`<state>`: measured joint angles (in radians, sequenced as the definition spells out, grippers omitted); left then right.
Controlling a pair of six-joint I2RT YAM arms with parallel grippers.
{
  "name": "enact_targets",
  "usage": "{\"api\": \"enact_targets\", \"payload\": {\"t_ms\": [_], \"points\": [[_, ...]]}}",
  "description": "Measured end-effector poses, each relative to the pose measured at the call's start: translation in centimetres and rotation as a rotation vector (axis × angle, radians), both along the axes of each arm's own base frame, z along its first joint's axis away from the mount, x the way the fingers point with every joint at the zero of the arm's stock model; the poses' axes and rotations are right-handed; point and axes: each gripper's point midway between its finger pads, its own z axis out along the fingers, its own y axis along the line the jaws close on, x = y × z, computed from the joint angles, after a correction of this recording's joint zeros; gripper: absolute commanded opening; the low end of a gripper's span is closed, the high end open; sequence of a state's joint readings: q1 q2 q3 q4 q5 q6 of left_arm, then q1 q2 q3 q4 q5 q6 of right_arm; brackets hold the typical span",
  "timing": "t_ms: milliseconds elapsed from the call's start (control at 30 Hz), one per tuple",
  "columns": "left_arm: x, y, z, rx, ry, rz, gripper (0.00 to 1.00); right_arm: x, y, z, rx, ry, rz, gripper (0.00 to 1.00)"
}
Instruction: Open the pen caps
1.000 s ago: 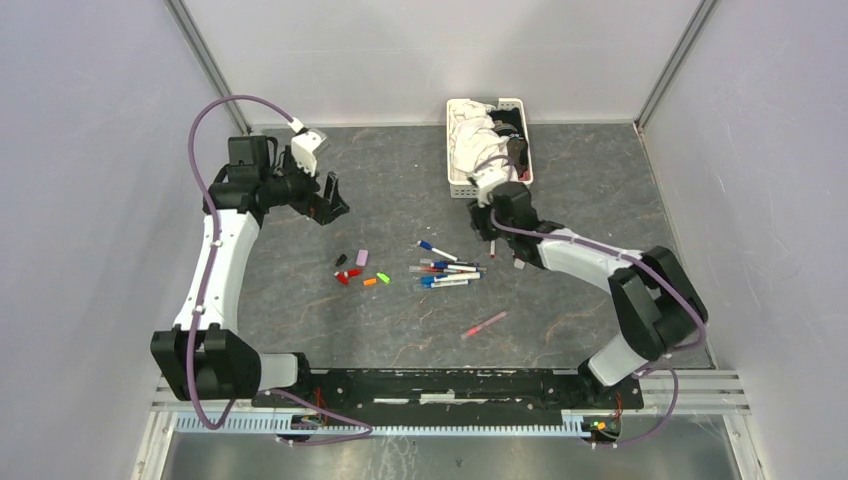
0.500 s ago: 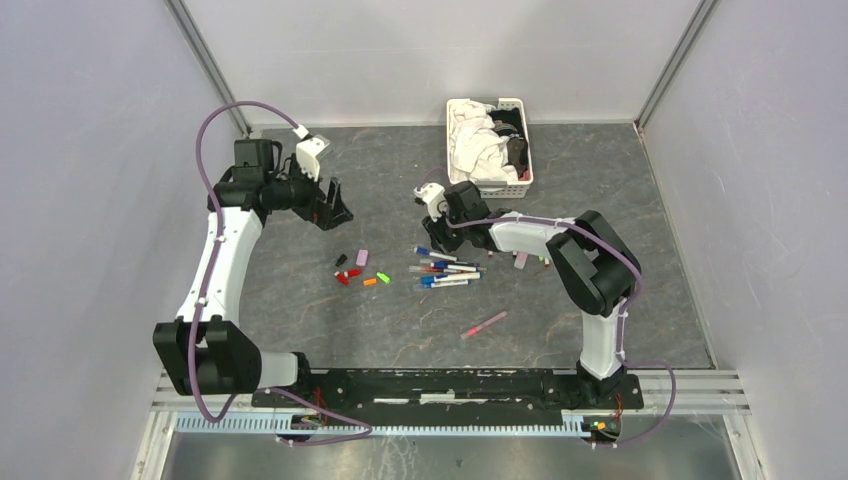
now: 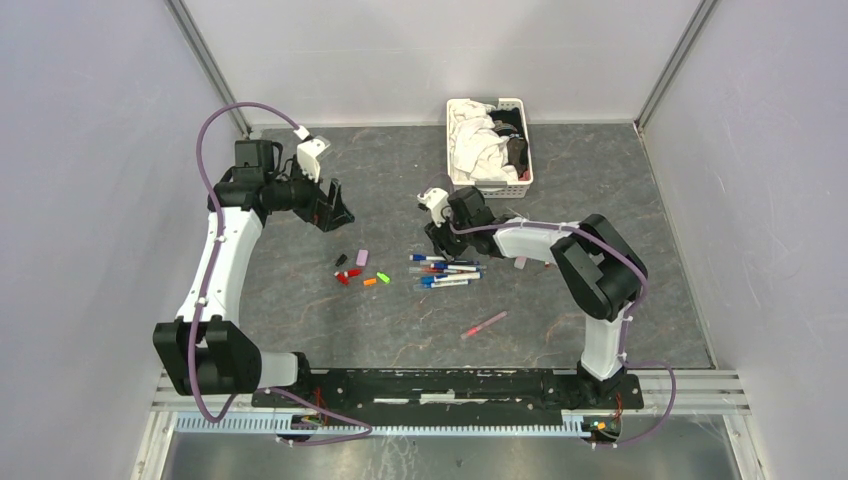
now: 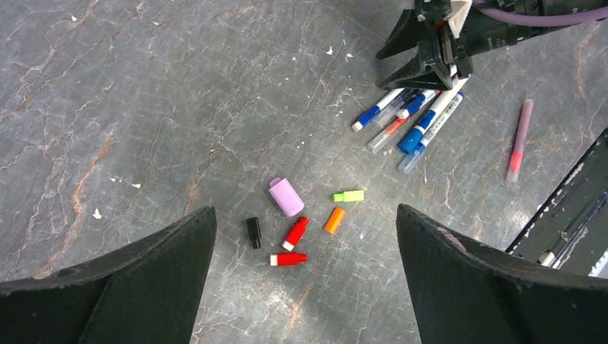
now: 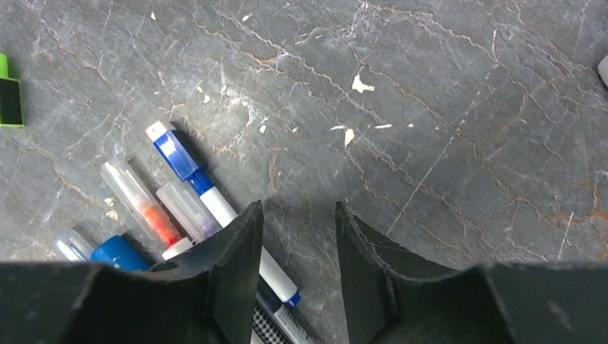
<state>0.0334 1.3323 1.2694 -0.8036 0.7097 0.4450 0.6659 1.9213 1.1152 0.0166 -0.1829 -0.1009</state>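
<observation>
Right, the pens (image 3: 446,272) lie bundled mid-bench, long axes running roughly left to right, blue ends pointing left toward the loose pen caps (image 3: 361,271). One pink pen (image 3: 485,324) sits apart, nearer and to the right, slanted from near-left to far-right. The caps are a small scatter just left of the bundle. The lilac cap (image 4: 286,196) and black cap (image 4: 253,232) are on the far side. Two red ones, an orange and a green are nearer, and all lie on their sides on the grey bench (image 3: 400,330).

At the far edge, the white slatted basket (image 3: 497,188) is stuffed with white cloths (image 3: 470,140), with something dark on its right side.

The right claw (image 3: 434,240) hangs over the far-left end of the bundle, jaws parted with only bare bench between them. In the wrist view a blue-capped pen (image 5: 183,163) runs under one of its fingers (image 5: 229,265); whether they touch, I can't tell. The left claw (image 3: 333,205) hovers far-left of the caps, spread wide and carrying nothing.

A second ago the right claw was back by the basket's near end. It has since swung left onto the pens, elbow folding in. The far blue-capped pen was angled off then and now lies flatter against the bundle. The left arm has hardly moved.
</observation>
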Motion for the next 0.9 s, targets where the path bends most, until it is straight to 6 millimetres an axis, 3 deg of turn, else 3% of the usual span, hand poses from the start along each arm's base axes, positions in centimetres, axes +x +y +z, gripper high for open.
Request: {"api": "enact_targets", "payload": {"t_ms": [167, 300, 467, 600, 900], "points": [[-0.1, 0.0, 0.0, 0.000, 0.003, 0.000, 1.00, -0.4, 0.2, 1.3, 0.027, -0.008, 0.018, 0.58], [-0.1, 0.0, 0.0, -0.001, 0.003, -0.001, 1.00, -1.1, 1.0, 2.1, 0.061, -0.003, 0.069, 0.59], [-0.1, -0.1, 0.0, -0.005, 0.003, -0.005, 1.00, -2.2, 1.4, 1.6, 0.054, 0.022, 0.115, 0.54], [-0.1, -0.1, 0.0, -0.006, 0.003, -0.005, 1.00, -2.7, 1.1, 0.1, 0.026, 0.055, 0.119, 0.48], [-0.2, -0.1, 0.0, -0.006, 0.008, -0.005, 1.00, -1.4, 1.7, -0.1, 0.014, 0.043, 0.101, 0.42]]}}
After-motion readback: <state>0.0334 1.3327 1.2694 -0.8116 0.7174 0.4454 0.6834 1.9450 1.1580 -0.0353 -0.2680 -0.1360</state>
